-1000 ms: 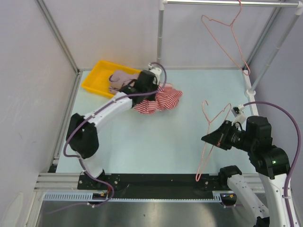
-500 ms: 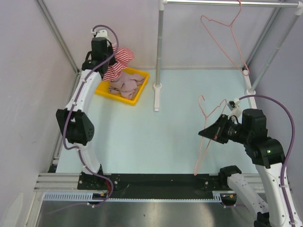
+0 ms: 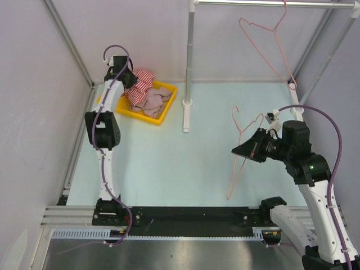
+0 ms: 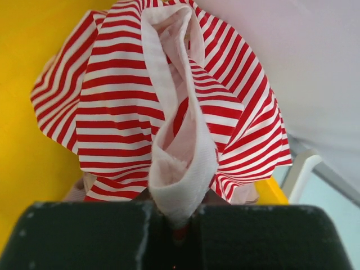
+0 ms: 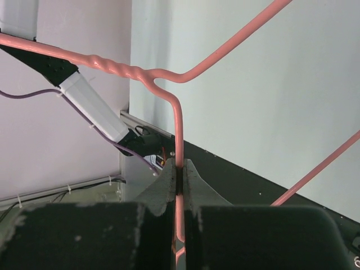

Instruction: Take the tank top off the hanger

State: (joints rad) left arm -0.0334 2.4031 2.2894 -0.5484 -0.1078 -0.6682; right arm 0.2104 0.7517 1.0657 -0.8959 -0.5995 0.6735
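Removal is looking finished: the left gripper (image 4: 175, 218) is pinching the top (image 4: 118, 112) over the bin (image 4: 19, 73) while the right gripper (image 5: 179, 175) is clamping the bare hanger (image 5: 178, 125) well apart, so the next move is calling for releasing the top there.

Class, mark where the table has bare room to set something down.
Free: the wide table middle, bordered by yellow tray, pole base and the hanger in the right gripper. Crowded: far-left corner, where the left gripper holds the tank top over the tray.

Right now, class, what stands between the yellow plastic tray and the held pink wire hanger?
A white upright metal pole, shown in the top external view.
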